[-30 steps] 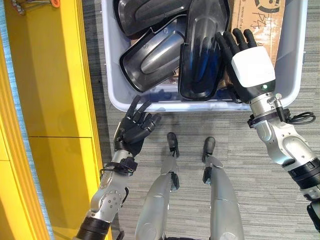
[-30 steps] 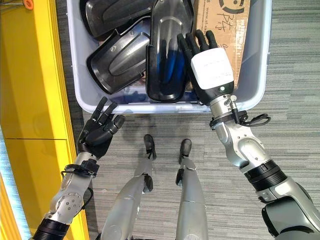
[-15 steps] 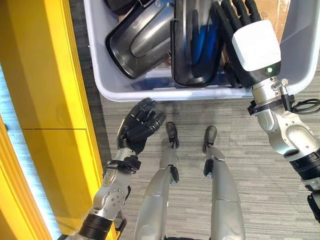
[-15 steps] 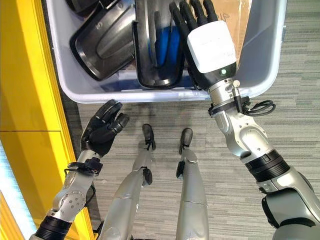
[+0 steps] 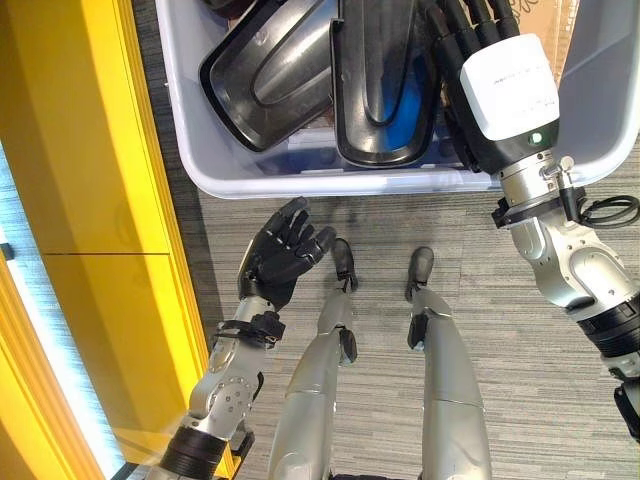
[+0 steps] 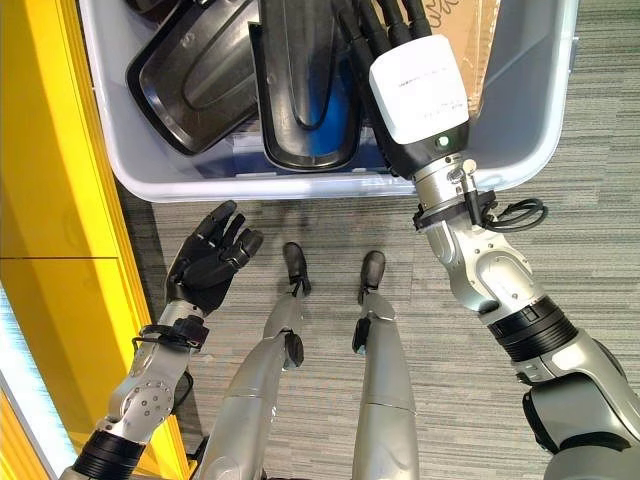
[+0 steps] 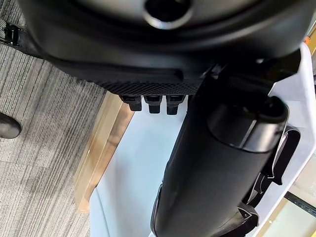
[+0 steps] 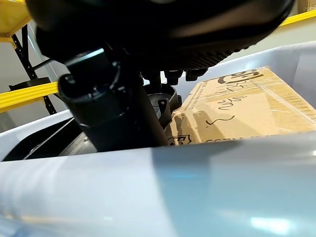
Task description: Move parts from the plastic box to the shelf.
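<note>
Black plastic parts (image 5: 385, 80) lie piled in the pale box (image 5: 200, 150), some flat and some tipped on each other. They look like long, smooth, shiny shells with raised rims. One in the middle shows a blue shine inside. None is on the yellow shelf (image 5: 90, 150), which stands just beside the box.

The right hand (image 5: 495, 90) reaches over the box's near wall, down next to the middle part and a cardboard sheet (image 6: 470, 40). I think it goes there to pick that part up. Its fingers look straight and are around nothing yet.

The left hand (image 5: 280, 255) hangs outside the box, near its near wall, palm up with loose fingers. It holds nothing and seems to wait.
</note>
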### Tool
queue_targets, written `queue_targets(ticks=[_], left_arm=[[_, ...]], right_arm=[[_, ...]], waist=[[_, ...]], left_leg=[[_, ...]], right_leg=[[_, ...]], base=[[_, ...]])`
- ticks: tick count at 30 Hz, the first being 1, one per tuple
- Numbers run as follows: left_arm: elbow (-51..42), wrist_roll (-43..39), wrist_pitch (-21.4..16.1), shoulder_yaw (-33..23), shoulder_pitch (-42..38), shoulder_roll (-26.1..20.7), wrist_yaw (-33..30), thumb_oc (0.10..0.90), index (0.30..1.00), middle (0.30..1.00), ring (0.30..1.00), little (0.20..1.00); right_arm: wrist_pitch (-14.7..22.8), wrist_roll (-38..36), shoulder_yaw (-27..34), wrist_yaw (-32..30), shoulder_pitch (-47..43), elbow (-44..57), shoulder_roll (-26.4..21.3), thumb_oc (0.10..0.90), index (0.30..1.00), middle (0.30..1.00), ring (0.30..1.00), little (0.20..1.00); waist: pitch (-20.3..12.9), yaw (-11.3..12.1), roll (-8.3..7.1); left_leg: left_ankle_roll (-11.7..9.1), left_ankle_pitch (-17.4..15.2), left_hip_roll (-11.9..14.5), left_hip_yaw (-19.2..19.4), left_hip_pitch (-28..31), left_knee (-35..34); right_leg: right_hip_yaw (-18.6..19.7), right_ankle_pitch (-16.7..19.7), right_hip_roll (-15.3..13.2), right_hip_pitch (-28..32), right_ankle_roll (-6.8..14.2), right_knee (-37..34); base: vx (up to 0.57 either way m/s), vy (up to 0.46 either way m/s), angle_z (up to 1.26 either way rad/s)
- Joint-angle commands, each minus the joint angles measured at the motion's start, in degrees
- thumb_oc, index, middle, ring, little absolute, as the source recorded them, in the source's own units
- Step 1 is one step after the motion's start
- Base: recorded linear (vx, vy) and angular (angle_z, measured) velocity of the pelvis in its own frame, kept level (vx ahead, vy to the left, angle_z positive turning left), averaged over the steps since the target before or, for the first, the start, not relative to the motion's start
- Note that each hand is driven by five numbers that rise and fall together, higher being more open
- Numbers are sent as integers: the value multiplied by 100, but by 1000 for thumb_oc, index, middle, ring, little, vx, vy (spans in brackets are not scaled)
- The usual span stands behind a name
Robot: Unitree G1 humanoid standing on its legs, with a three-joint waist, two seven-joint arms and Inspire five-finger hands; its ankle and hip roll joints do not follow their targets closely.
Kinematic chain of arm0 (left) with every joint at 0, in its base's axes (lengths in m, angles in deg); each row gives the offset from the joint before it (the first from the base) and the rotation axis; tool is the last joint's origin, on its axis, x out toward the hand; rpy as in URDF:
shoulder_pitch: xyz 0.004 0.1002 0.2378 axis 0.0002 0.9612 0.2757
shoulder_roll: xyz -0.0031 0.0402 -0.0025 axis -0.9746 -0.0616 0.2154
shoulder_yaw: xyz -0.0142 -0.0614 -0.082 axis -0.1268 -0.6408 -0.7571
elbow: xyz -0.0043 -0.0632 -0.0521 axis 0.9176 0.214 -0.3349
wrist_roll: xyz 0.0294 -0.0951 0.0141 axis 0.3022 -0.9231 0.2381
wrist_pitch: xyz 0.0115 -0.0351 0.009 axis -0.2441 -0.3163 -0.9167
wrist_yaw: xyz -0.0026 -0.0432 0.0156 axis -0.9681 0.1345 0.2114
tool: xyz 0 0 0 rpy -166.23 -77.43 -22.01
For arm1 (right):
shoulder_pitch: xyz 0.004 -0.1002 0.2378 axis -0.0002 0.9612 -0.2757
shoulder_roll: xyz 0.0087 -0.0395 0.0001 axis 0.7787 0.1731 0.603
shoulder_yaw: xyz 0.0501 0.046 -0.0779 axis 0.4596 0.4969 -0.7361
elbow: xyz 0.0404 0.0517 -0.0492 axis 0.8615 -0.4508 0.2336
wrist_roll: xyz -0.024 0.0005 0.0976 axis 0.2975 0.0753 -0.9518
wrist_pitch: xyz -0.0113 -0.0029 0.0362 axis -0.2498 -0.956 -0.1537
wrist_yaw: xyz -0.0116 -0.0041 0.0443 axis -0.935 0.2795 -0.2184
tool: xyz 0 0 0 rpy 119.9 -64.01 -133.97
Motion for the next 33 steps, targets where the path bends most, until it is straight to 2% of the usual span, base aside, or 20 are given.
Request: queue_targets(ticks=[1,5,8,10,25,33], left_arm=[[-411,141,-243,-81,44,-197,267,900,1000,1000,1000,1000],[-408,220,-261,-109,72,-203,309,900,1000,1000,1000,1000],[-432,184,-237,-133,75,-216,345,900,1000,1000,1000,1000],[-459,180,-201,-143,68,-201,338,900,1000,1000,1000,1000],[-574,279,-50,-34,-31,-13,174,900,1000,1000,1000,1000],[-526,268,-13,37,-87,15,214,900,1000,1000,1000,1000]], right_arm=[[337,354,-334,8,-284,11,-137,900,1000,1000,1000,1000],[587,166,-450,92,-212,-22,-59,900,1000,1000,1000,1000],[942,48,-511,149,-171,29,84,900,1000,1000,1000,1000],[1050,-7,-569,199,-178,150,208,900,1000,1000,1000,1000],[732,-100,-672,433,-205,449,1316,900,1000,1000,1000,1000],[800,42,-811,337,-280,102,1659,900,1000,1000,1000,1000]], waist=[[-40,109,126],[-40,139,63],[-40,155,72],[-40,173,91],[-40,279,229],[-40,343,283]], left_leg=[[-419,-654,-192,-220,-83,564],[-412,-650,-179,-267,-73,555],[-408,-633,-176,-284,-23,512],[-409,-626,-181,-293,5,506],[-374,-648,-220,-307,145,513],[-371,-641,-220,-317,135,517]], right_leg=[[100,439,237,437,586,-1072],[63,450,240,480,590,-1093],[68,467,228,532,594,-1134],[70,468,219,557,591,-1133],[32,376,219,615,510,-991],[-14,366,215,592,497,-958]], base=[[-21,-53,1],[-18,-45,3],[-9,-16,7],[0,0,0],[0,0,0],[0,0,0]])
